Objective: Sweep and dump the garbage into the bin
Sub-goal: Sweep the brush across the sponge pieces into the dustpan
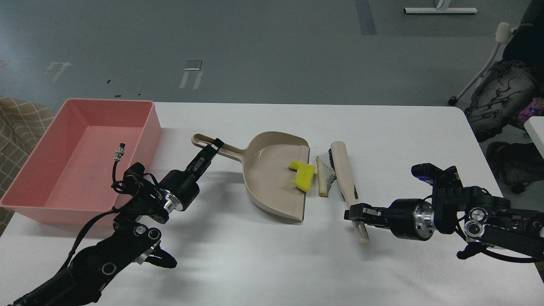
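A white table (263,263) carries 4 things directly: the pink bin (38,204) lies left of the left gripper (213,146) and beyond that arm, while the beige dustpan (272,187) lies just right of that gripper, its long handle reaching back to the fingertips. The pale bread-like slice (324,176) lies on the tabletop between the 2 grippers, just right of the dustpan's open edge. The beige brush (346,182) lies just right of the slice, its handle end at the right gripper (355,212), bristles facing the slice.
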Controlling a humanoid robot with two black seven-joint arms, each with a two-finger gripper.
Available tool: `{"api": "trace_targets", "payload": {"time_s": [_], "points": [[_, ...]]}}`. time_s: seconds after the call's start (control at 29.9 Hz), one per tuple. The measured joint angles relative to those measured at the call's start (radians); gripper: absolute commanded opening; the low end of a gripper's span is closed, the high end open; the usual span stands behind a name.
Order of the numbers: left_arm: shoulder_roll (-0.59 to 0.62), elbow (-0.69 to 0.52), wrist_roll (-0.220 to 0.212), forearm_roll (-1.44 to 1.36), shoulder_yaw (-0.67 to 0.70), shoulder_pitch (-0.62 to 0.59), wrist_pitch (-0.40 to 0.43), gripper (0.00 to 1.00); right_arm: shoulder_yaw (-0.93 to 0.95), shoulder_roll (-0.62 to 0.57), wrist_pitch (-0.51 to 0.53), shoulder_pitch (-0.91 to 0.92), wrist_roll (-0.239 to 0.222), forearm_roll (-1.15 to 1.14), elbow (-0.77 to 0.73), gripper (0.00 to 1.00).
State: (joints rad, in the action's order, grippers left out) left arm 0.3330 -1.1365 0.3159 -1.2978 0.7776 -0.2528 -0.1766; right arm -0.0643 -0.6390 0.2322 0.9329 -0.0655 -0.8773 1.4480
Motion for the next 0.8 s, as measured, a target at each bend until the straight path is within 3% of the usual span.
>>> {"api": "trace_targets", "payload": {"time_s": [0.23, 0.47, 0.64, 0.8], "points": [[0.000, -0.001, 0.000, 0.000, 0.001, 0.000, 0.000, 0.00, -0.015, 0.129, 0.003, 0.063, 0.006, 0.070, -0.041, 0.00], [-0.001, -0.003, -0.001, 0.001, 0.002, 0.000, 0.000, 0.00, -0.016, 0.153, -0.001, 0.124, 0.009, 0.145, -0.043, 0.00], [-0.002, -0.005, -0.001, 0.016, 0.003, 0.000, 0.000, 0.00, -0.015, 0.094, -0.005, 0.142, 0.009, 0.153, -0.022, 0.00], [-0.004, -0.005, -0.001, 0.043, 0.015, 0.000, 0.001, 0.00, -0.008, -0.068, -0.005, 0.179, 0.009, 0.160, 0.062, 0.00]]}}
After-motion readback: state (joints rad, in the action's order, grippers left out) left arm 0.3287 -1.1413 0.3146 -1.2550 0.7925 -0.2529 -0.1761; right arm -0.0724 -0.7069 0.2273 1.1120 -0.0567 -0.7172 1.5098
